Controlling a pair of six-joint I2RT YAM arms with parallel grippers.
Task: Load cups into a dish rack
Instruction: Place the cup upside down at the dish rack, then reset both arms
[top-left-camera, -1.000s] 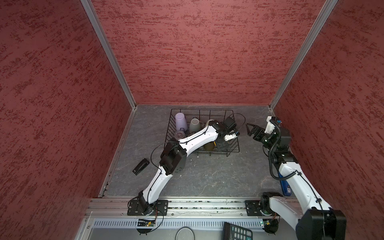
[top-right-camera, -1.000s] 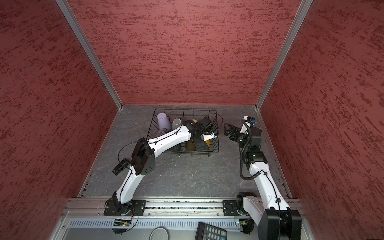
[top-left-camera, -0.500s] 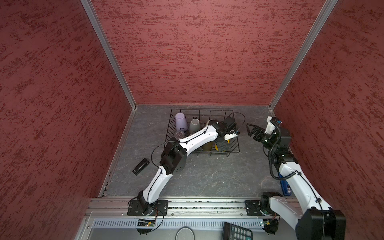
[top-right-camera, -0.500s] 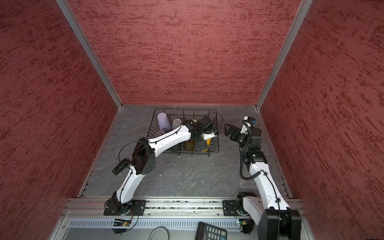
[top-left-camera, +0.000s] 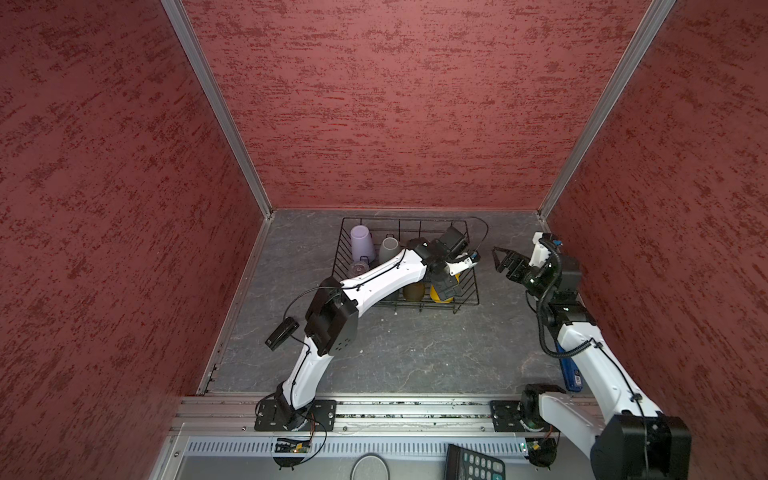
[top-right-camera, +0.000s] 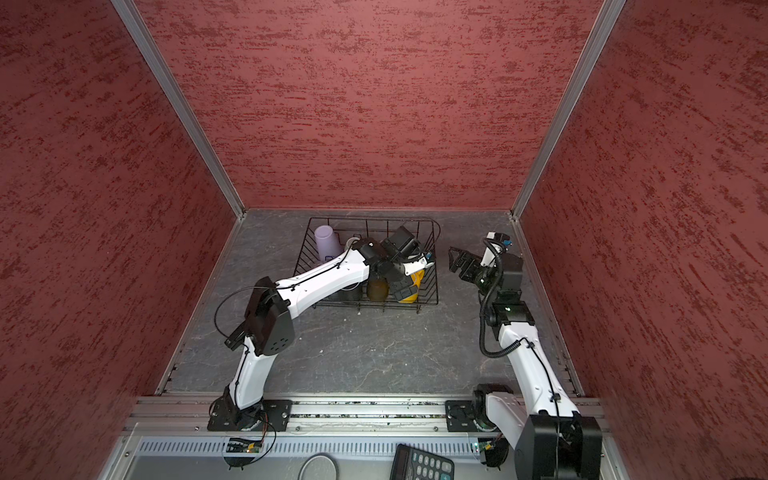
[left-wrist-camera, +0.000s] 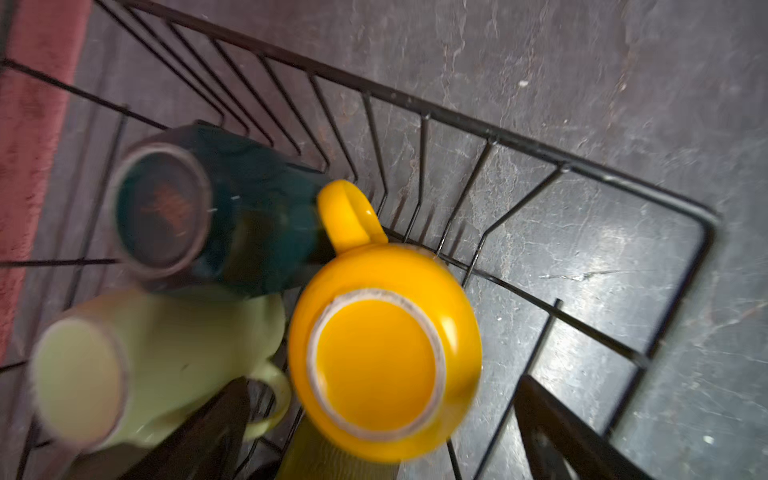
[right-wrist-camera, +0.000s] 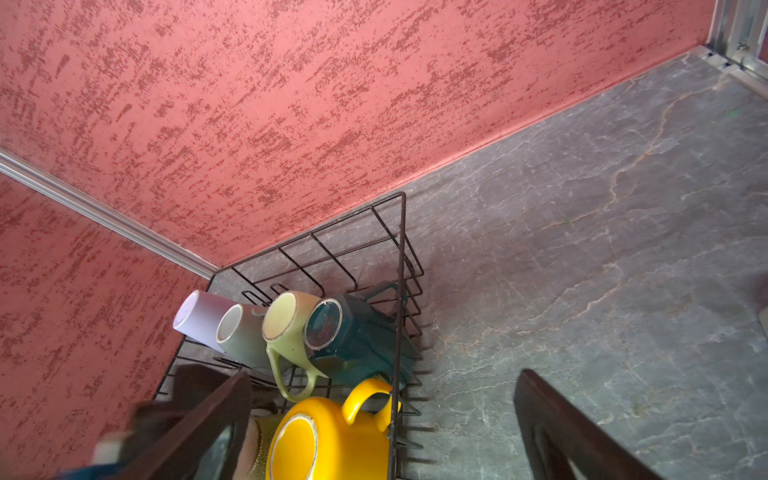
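**Left jaws spread off the yellow mug**

Wider than a second ago, the left gripper (left-wrist-camera: 382, 380) stands open just above the yellow mug (right-wrist-camera: 332, 440). The mug sits bottom-up in the near right corner of the dish rack (left-wrist-camera: 494, 134). Behind it, the dark teal mug (left-wrist-camera: 232, 216) and pale green mug (left-wrist-camera: 145, 357) lean tilted. The right gripper (top-left-camera: 500, 259) hangs open and empty over the bench (top-left-camera: 415, 353), off the rack's right edge

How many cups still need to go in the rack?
Nearly finished, I think. Done: lilac tumbler, grey mug, pale green mug, dark teal mug, yellow mug and olive-brown glass sit in the dish rack. In hand: nothing; left fingers and right fingers are open and empty. Left: no cup shows on the table outside.
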